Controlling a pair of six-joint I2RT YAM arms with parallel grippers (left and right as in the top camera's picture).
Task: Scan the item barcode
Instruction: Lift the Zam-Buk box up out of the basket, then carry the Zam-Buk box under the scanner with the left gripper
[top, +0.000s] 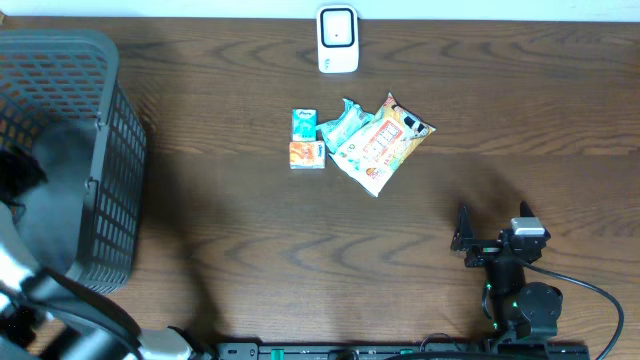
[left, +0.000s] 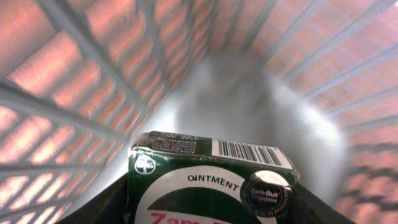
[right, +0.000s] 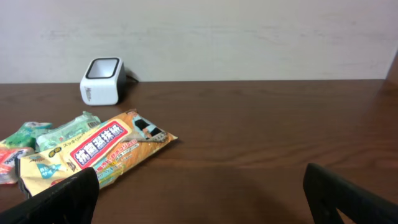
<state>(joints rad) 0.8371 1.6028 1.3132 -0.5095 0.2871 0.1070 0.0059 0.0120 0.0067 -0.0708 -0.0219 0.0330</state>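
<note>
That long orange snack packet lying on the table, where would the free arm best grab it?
Probably from above, pinching the orange packet across its narrow width near the end closest to the robot. It lies flat and slanted, and a green packet crowds its far left edge. The right gripper is open on that near side.

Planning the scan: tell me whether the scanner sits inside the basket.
No, the scanner stands on the table at its far edge, well apart from the basket.

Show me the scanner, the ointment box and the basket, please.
scanner (top: 338, 40): overhead view, on its white top face.
ointment box (left: 199, 186): left wrist view, on its green printed face.
basket (top: 108, 190): overhead view, on its right mesh wall.
</note>
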